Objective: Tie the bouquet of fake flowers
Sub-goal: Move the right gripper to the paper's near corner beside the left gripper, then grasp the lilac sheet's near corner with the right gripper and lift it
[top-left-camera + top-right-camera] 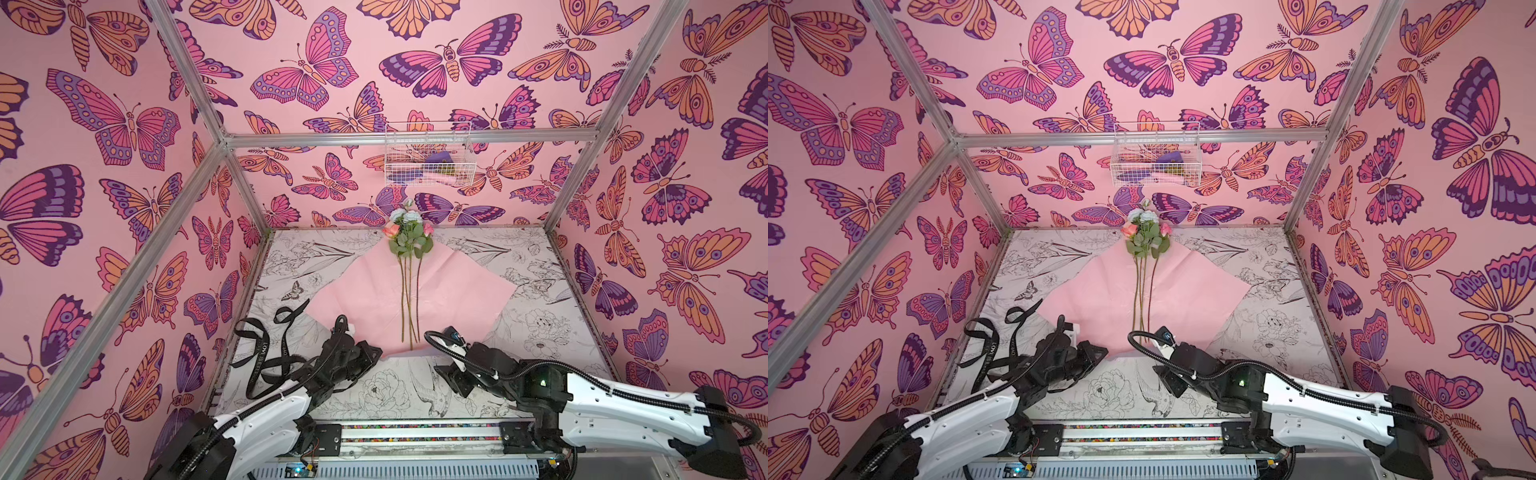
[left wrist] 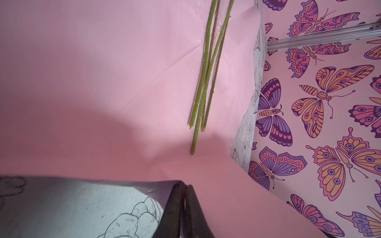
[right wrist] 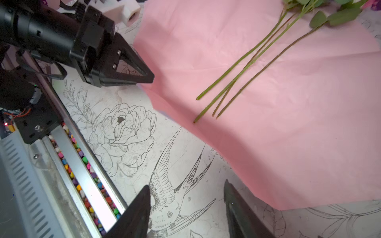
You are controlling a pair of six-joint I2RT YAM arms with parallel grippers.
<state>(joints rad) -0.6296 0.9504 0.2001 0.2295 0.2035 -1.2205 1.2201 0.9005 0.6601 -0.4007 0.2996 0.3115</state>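
Left wrist view: the left gripper [image 2: 186,186] is pinched shut on the wrapping paper's [image 2: 103,82] edge at lower centre, probably to fold it inward. In a top view the bouquet [image 1: 409,243] lies mid-frame; the right gripper [image 3: 187,206] hangs half-open over the table [image 3: 123,164].

Four flower stems [image 2: 208,78] (one brownish), one pink wrapping sheet [image 1: 457,291], one black ribbon [image 1: 266,353], one wire basket [image 1: 409,164]
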